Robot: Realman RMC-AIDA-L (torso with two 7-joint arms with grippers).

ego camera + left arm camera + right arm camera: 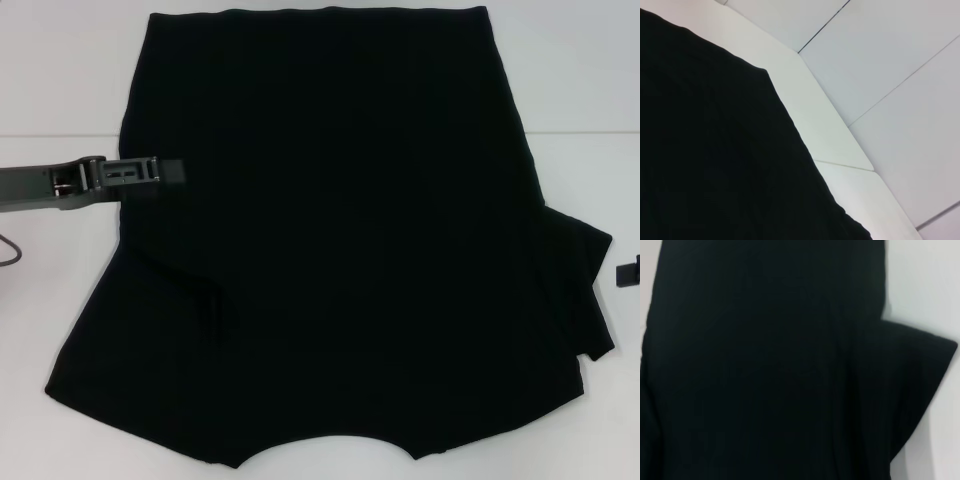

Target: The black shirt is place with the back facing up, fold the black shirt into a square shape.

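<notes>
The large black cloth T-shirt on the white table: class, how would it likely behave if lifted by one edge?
The large black cloth T-shirt would probably droop limply: it lies flat with soft creases. Its right sleeve already sits partly folded, so layers may shift. The left gripper at its edge would likely drag only nearby cloth.

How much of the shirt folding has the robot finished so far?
Hardly any. The black shirt lies spread flat on the white table, plain side up, right sleeve sticking out; no fold shows yet. The left gripper reaches over the shirt's left edge, apparently starting. The right gripper is moving near the shirt's right sleeve. All the folding into a square is left.
</notes>
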